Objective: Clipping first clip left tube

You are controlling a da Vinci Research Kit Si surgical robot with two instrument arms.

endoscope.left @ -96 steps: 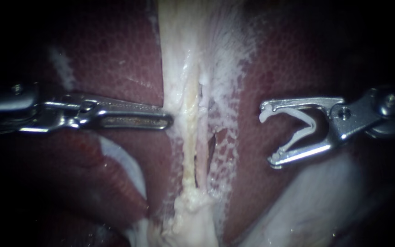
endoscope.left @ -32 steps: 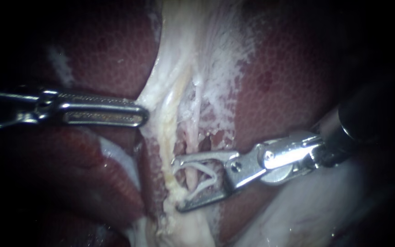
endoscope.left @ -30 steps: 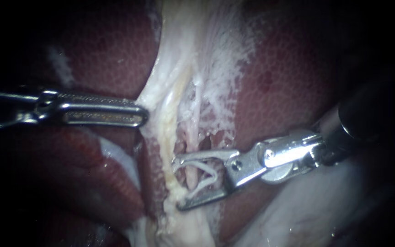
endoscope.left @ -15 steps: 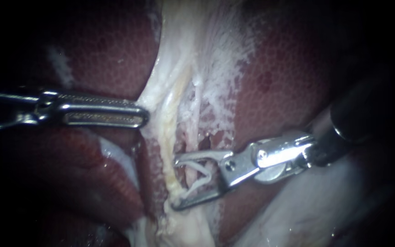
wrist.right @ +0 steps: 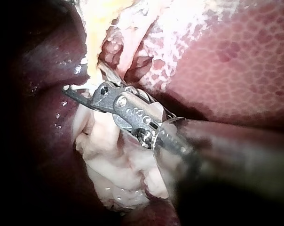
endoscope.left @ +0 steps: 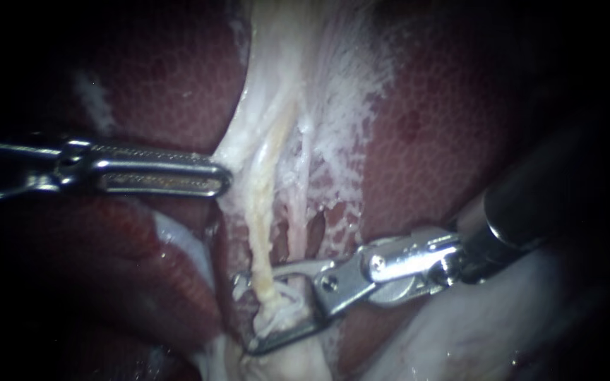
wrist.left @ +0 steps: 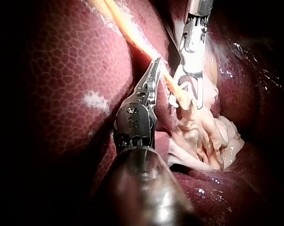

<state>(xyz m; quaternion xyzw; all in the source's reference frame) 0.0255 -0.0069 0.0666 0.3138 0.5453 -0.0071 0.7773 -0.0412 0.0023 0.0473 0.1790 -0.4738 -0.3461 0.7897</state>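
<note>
Right instrument, its slim steel jaws standing apart with a white plastic clip seated between them, straddles the pale yellow left tube at its lower end, apparently so the clip will sit square across it. Left instrument, jaws clamped on the edge of a filmy white membrane, pulls it sideways, likely to hold the tube taut over the mottled dark-red liver. In the endoscope view the tube runs top to bottom, crosswise to the clip-bearing jaws.
</note>
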